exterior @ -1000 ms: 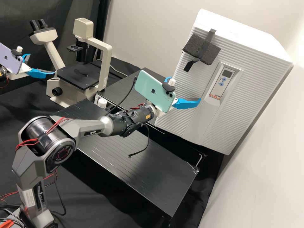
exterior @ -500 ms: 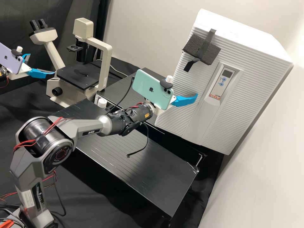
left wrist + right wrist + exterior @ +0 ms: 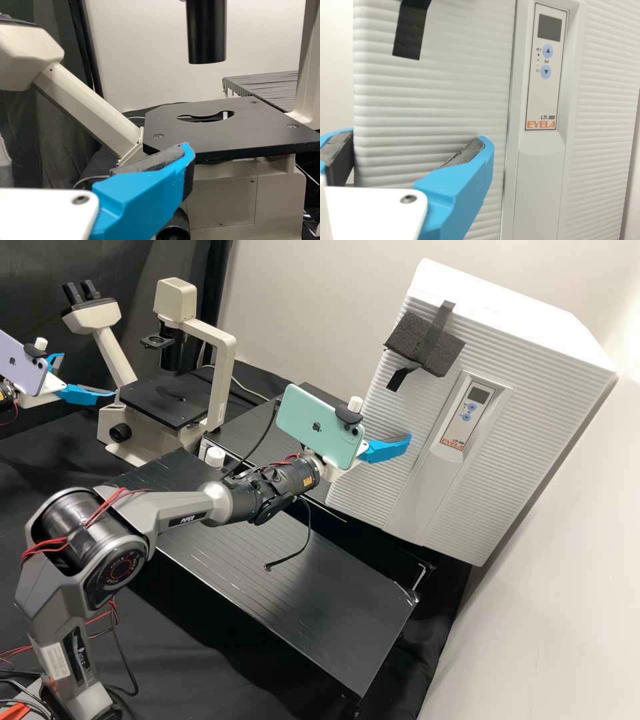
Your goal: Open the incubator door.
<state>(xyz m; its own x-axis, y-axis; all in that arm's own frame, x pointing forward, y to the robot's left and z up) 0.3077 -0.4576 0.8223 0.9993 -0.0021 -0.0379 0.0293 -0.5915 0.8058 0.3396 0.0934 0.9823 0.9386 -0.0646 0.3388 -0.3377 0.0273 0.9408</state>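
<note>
White ribbed box incubator (image 3: 393, 413) at far end of black slatted surface (image 3: 333, 600), door looks shut, grey control panel (image 3: 460, 417) on front, black foam block (image 3: 405, 337) taped near top. Right gripper (image 3: 385, 449) just in front of incubator, jaws open, empty; left gripper (image 3: 89, 375) well apart from it, jaws also open. Cream microscope (image 3: 223, 383) left of incubator in high view, pale wall (image 3: 320, 293) behind.

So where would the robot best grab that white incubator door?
The door is broad and ribbed, with no handle I can make out, so its upright edge nearest the microscope looks the likeliest hold: come from the front, with the jaws spread across that edge.
</note>
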